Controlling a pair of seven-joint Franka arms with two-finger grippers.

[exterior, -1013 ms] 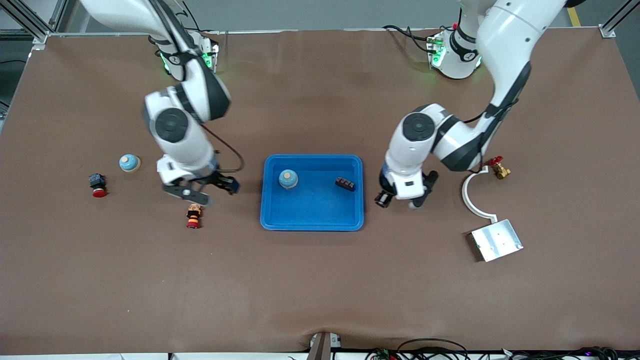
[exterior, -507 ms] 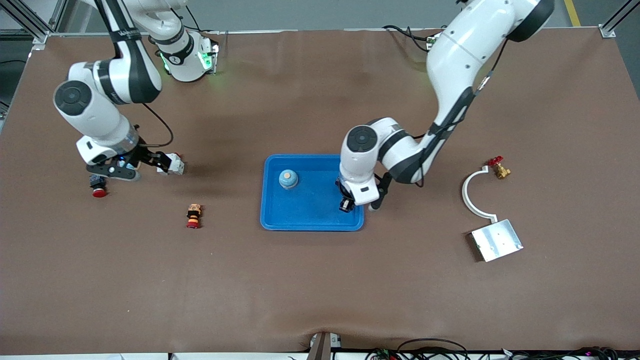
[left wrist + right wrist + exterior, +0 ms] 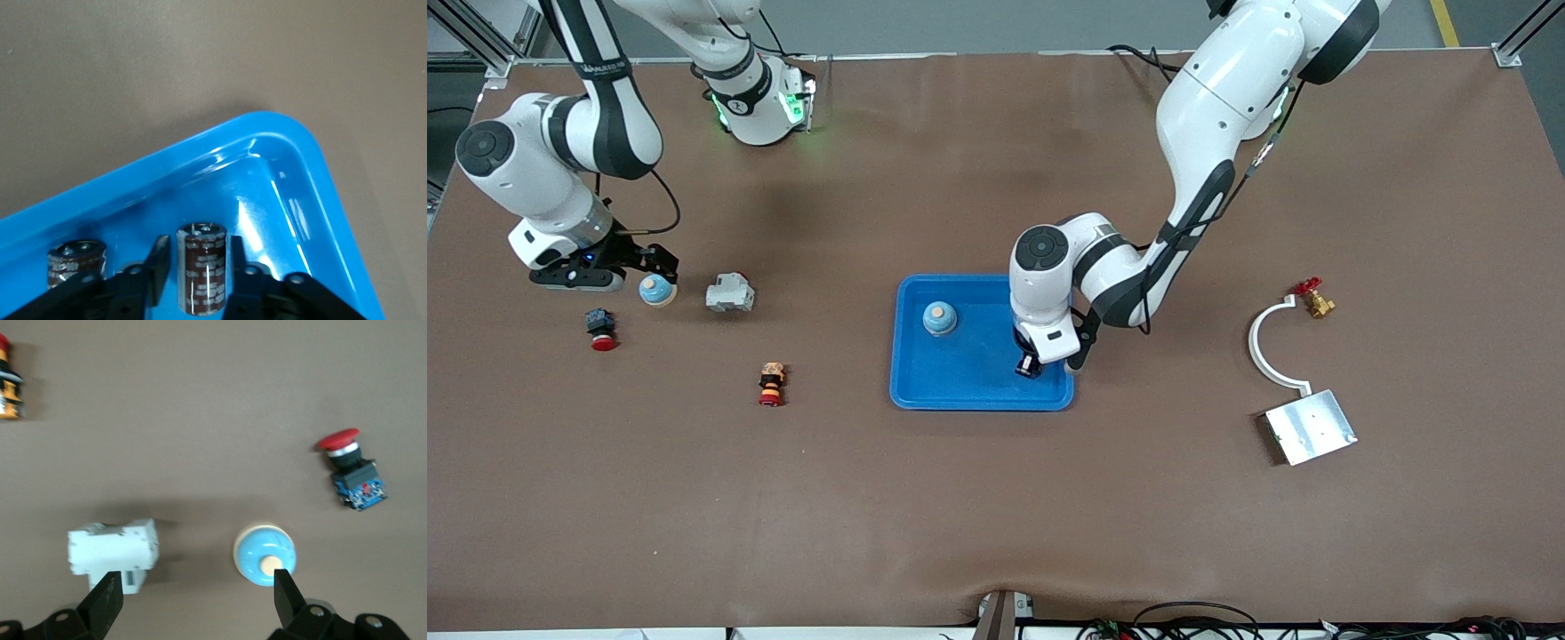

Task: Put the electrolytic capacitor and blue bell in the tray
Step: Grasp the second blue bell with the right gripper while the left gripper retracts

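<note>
Left end effector [image 3: 1030, 364]: mine, low inside the tray [image 3: 978, 391], at the corner nearer the front camera toward the left arm's end of the table [image 3: 996, 516].
Left end effector state: released, as far as the left wrist view shows. My two fingers [image 3: 160, 263] stand one on each side of the electrolytic capacitor [image 3: 201, 277], and a thin gap seems to show on each side.
Electrolytic capacitor: brown, lying on its side on the tray floor, between my fingers, near the tray's rounded corner.
Second capacitor [image 3: 77, 265]: same kind, lying on its side on the tray floor just beside the first.
Blue bell in tray [image 3: 940, 317]: on the tray floor, toward the right arm's end, well apart from the capacitors.
Right end effector [image 3: 578, 276]: mine, over the table toward the right arm's end, fingers spread wide and holding nothing.
Blue bell on table [image 3: 657, 290]: beside my right end effector. In the right wrist view one finger [image 3: 283, 590] is at its edge.
White block [image 3: 729, 293]: on the table beside that bell, near my other right finger.
Red push button [image 3: 600, 327]: on the table, nearer the front camera than the bell.
Orange-and-red button [image 3: 770, 384]: on the table between the white block and the tray, nearer the front camera than both.
Silver plate [image 3: 1312, 427]: on the table toward the left arm's end.
</note>
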